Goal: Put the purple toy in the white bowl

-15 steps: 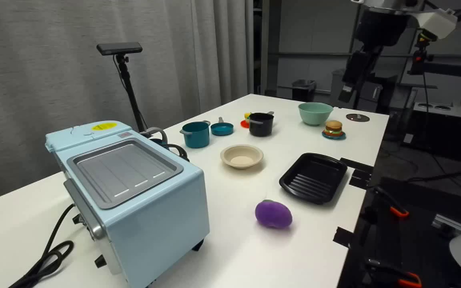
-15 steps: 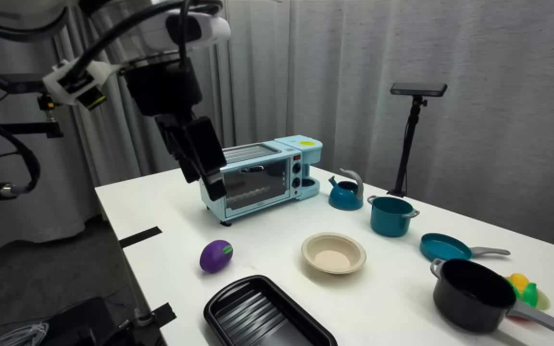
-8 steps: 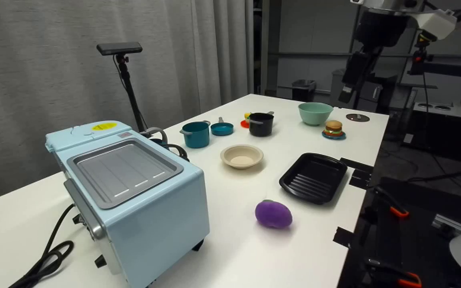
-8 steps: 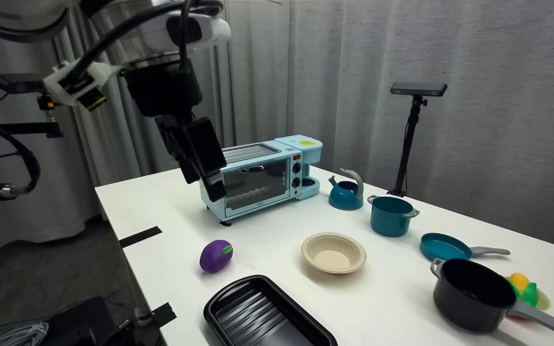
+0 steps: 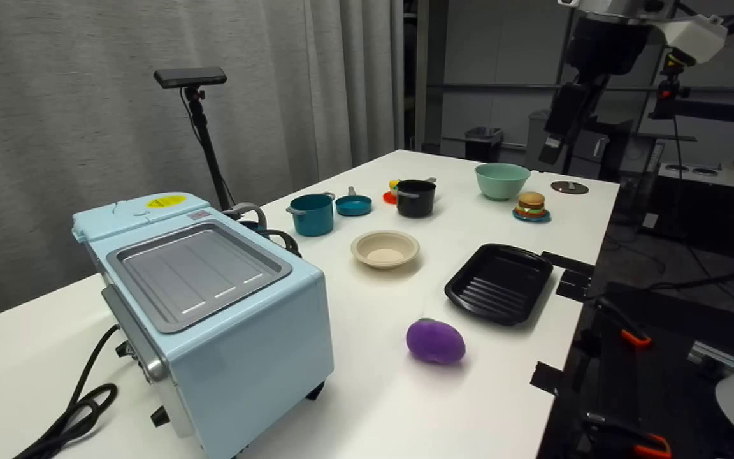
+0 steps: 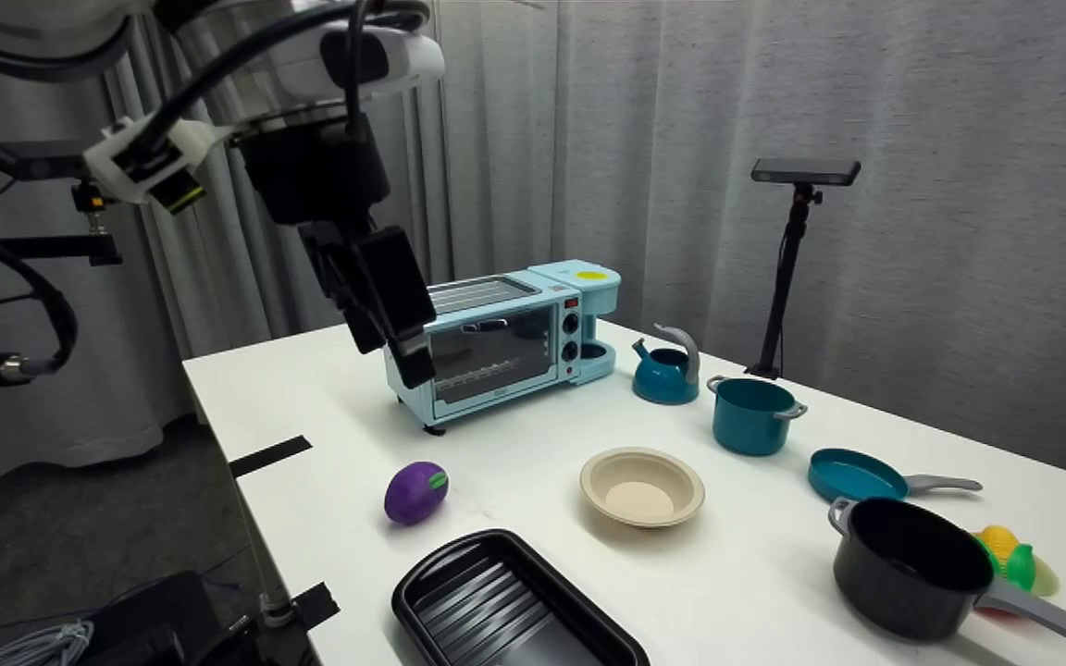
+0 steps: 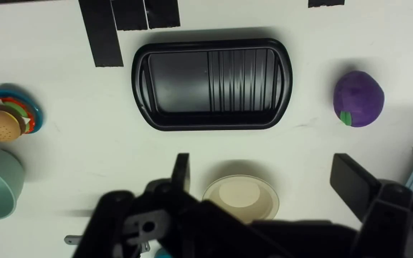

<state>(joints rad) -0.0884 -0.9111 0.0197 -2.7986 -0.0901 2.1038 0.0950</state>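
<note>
the gripper [image 7: 264, 175] holds nothing, its jaws wide apart. in the wrist view the purple toy [image 7: 359, 98] lies at two o'clock from the white bowl [image 7: 240, 193]; probably light and slippery, it should be grasped across its middle.

my fingers [image 7: 351, 186]: 2 | purple toy [image 5: 436, 342]: 1, near taped edge of worktop [image 5: 469, 414] | black tray [image 5: 501, 284]: 1, same edge | bowls: 2, white bowl [image 5: 385, 255], green bowl [image 5: 502, 183] | pots: 2, teal pot [image 6: 748, 427], black pot [image 6: 894, 601] | frying pan [image 6: 857, 479]: 1 | kettle [image 6: 665, 381]: 1, near opposite edge | burger [image 5: 531, 203]: 1 | lid [image 5: 569, 188]: 1, near corner | oven [image 6: 496, 356]: 1
</note>
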